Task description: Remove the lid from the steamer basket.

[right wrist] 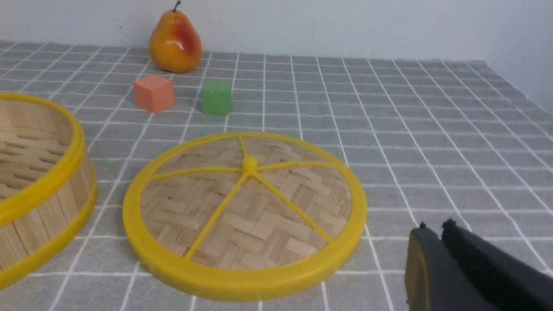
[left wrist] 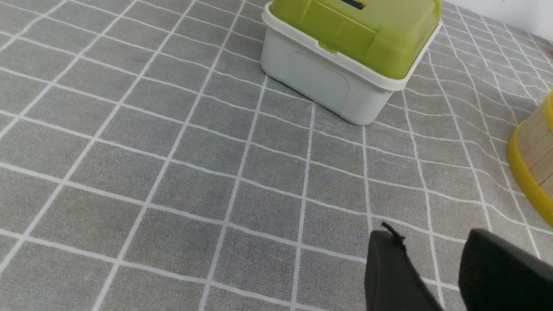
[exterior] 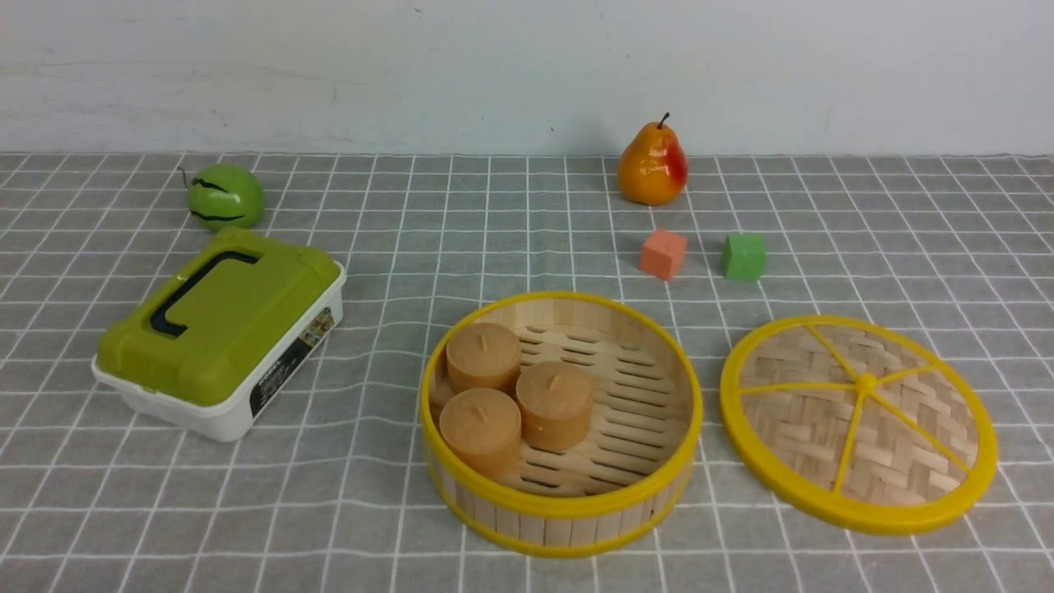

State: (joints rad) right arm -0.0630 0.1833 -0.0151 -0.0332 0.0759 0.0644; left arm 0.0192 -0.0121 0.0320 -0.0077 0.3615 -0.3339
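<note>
Nearest the robot, the left gripper [left wrist: 432, 246] is hanging low over the grey, white-gridded tablecloth [exterior: 82, 494], its two dark fingers standing apart with cloth showing between them. The right gripper [right wrist: 435, 230] is hovering over bare cloth near the lid, its two fingers pressed together on nothing.

Next, the round steamer basket of pale bamboo slats with yellow plastic rims [exterior: 560, 527] is sitting uncovered at the front centre of the table. Three tan cylindrical cakes [exterior: 556, 403] are standing on the left half of its slotted floor.

Just to its right, the flat round lid of woven pale bamboo, with yellow rim, spokes and centre knob [exterior: 858, 424], is lying flat on the cloth. A narrow strip of cloth is separating it from the basket.

To the left, the white rectangular box with an olive-green top and dark handle [exterior: 222, 329] is resting closed.

Farther back, a salmon-pink cube [exterior: 663, 254] and a green cube [exterior: 743, 256] are sitting side by side, apart.

Farthest, a green striped ball-shaped fruit [exterior: 225, 196] and an orange-red pear [exterior: 652, 165] are standing near the white wall [exterior: 527, 66].
</note>
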